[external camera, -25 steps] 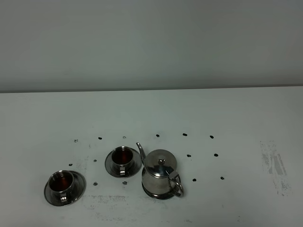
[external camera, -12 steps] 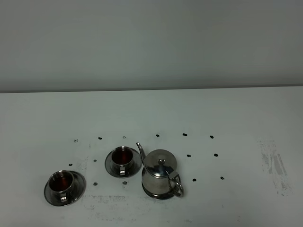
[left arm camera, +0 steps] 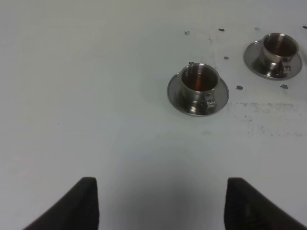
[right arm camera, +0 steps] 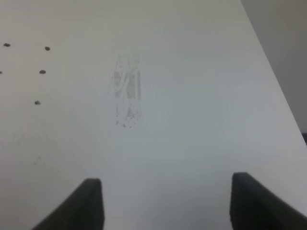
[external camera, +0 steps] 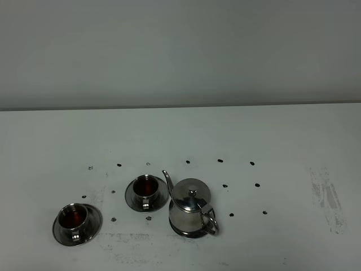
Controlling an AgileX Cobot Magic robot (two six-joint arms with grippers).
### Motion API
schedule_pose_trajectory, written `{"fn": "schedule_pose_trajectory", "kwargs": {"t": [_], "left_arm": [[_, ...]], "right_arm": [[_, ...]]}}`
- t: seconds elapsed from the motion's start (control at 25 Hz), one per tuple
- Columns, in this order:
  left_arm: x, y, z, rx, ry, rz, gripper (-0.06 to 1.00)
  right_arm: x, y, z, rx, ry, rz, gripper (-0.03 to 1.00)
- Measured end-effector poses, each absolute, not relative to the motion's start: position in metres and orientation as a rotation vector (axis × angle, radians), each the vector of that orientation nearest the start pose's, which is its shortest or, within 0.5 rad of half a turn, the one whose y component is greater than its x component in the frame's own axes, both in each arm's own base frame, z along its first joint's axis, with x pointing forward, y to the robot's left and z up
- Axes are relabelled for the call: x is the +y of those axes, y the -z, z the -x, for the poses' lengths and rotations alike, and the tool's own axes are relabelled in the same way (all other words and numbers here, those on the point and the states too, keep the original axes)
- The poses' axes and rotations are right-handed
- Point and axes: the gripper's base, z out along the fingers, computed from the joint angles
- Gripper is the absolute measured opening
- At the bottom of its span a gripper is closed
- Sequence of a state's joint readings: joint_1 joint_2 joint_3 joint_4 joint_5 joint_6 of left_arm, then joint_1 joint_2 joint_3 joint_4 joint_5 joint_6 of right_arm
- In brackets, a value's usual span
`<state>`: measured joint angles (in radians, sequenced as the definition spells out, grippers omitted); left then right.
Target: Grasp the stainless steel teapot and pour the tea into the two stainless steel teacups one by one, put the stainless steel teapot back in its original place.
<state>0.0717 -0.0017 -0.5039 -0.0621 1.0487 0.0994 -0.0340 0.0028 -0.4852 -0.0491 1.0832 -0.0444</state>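
Nothing has shifted over the last second: the teapot (external camera: 192, 210) stands on the counter (external camera: 282, 141) beside both tea-filled teacups (external camera: 146, 188) (external camera: 74, 219), my left hand (left arm camera: 160, 203) and right hand (right arm camera: 165, 203) wide open, empty, so I judge the task finished.

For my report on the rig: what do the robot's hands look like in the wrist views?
Little shows. The left hand and the right hand each show two dark, matte fingers with rounded tips. No cables, markings or arms are visible; the high view shows neither hand.

No readable txt, labels, nos. or brand marks on the white tabletop (external camera: 282, 135), only small unlettered black dots (external camera: 220, 161) nr the shiny steel teapot (external camera: 190, 209).
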Motion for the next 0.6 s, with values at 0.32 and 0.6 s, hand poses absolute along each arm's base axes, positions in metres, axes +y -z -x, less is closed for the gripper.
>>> {"fn": "schedule_pose_trajectory", "kwargs": {"t": [0.32,0.6], "left_arm": [[-0.0053,-0.2795,0.0048,2.025,-0.034,-0.031,0.61],[-0.0053,-0.2795,0.0048,2.025,-0.034,-0.031,0.61]], "right_arm": [[-0.0038,-0.2714,0.004,2.085,0.107,0.009,0.57],[-0.0038,-0.2714,0.004,2.085,0.107,0.009,0.57]]}}
